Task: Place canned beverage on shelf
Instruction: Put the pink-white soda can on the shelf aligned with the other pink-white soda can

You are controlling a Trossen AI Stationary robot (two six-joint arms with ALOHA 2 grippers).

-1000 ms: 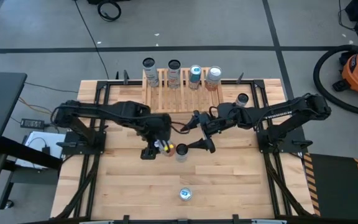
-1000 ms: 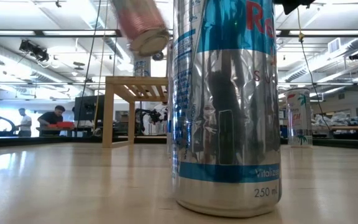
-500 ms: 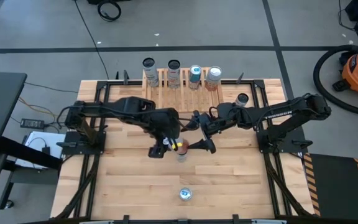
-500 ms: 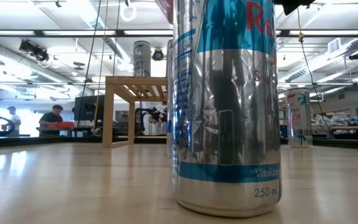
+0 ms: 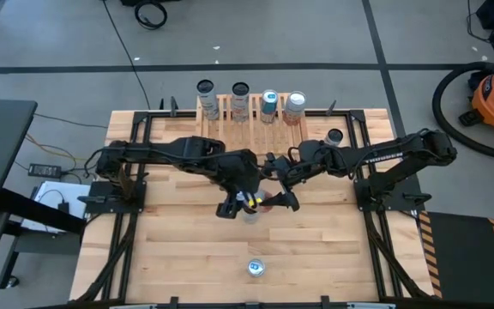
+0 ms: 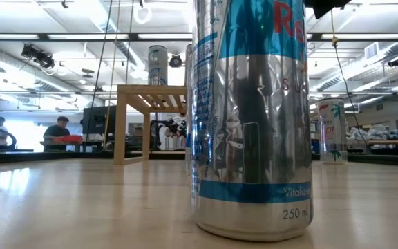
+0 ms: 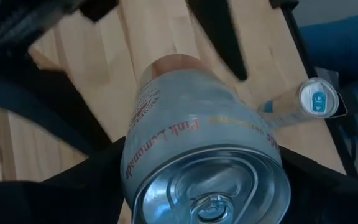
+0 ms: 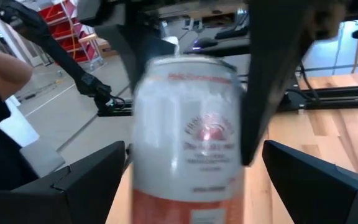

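The left gripper point(image 5: 245, 202) sits over the middle of the table, its two dark fingers point(image 7: 86, 180) closed round a pale can marked pink lemonade point(image 7: 205, 163), held up off the boards. In the left wrist view the can's silver top faces the camera and a finger shows on each side of its body. Facing it from the other side is the right gripper point(image 5: 274, 190), with its jaws spread wide. In the right wrist view the same can point(image 8: 188, 134) stands between those two fingers point(image 8: 86, 177) with a clear gap either side, so the right one grips nothing.

Just under the two grippers a silver can point(image 5: 250, 215) stands on the table point(image 5: 178, 249). Nearer the front edge is one blue and silver can point(image 5: 256, 269), alone and upright; in the low view it fills the foreground point(image 6: 251, 117).

At the far edge is the shelf point(image 5: 249, 129), a slatted stand of light wood. Along its back I count four cans in a row: two grey-topped point(image 5: 206, 94) point(image 5: 240, 96), one blue-topped point(image 5: 269, 103), one pale point(image 5: 294, 105). A fifth can point(image 5: 334, 137) stands apart on the table to the right of the shelf.

In the room beyond, two people point(image 6: 57, 131) show far off.
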